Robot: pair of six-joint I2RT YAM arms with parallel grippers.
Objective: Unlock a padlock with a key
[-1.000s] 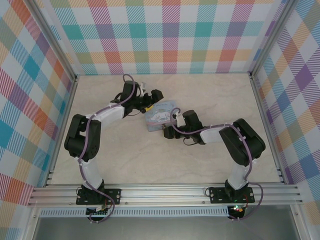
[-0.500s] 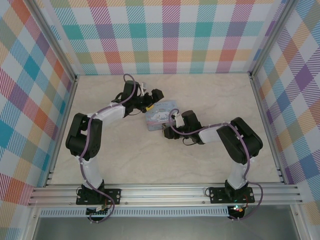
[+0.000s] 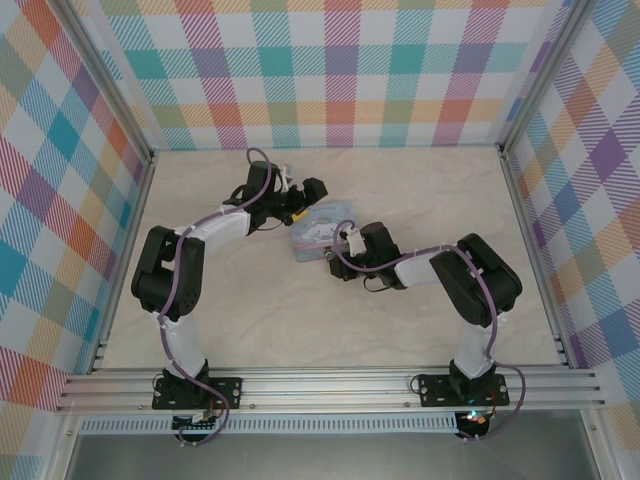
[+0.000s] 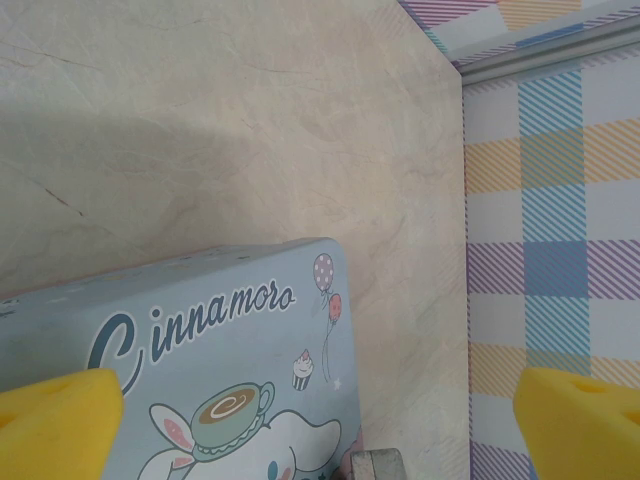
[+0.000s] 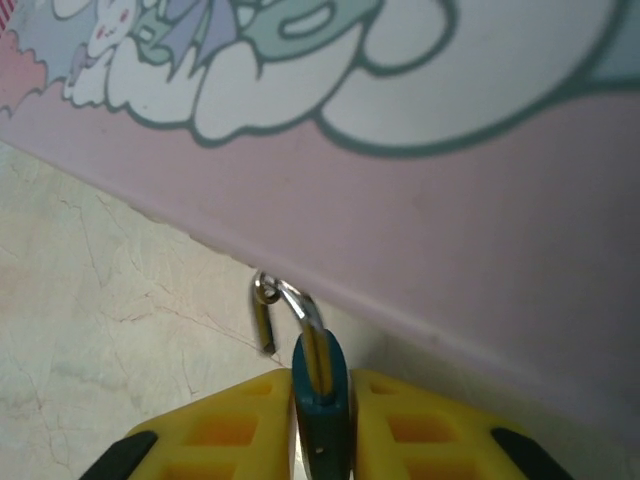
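Nearest, the right gripper point(image 5: 320, 385) is closed on the small teal padlock point(image 5: 321, 425), whose body is pinched between the yellow pads. Its silvery shackle point(image 5: 292, 300) is pointed at the pink side of the cartoon-printed tin point(image 5: 450, 150), just beside it on the marbled table point(image 5: 100, 300). Farther off, over the tin's lid, the left gripper point(image 4: 320, 420) is held wide open and empty. Securing the padlock appears to be the step in hand. The key, which cannot be made out, need not be fetched, as the shackle already hangs open.

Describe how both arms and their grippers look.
The left arm and right arm share one build: white links between bulky black joint housings, with a purple cable looped along each. The left gripper and right gripper carry blocky yellow fingers; the right's show recessed pockets and black corners.
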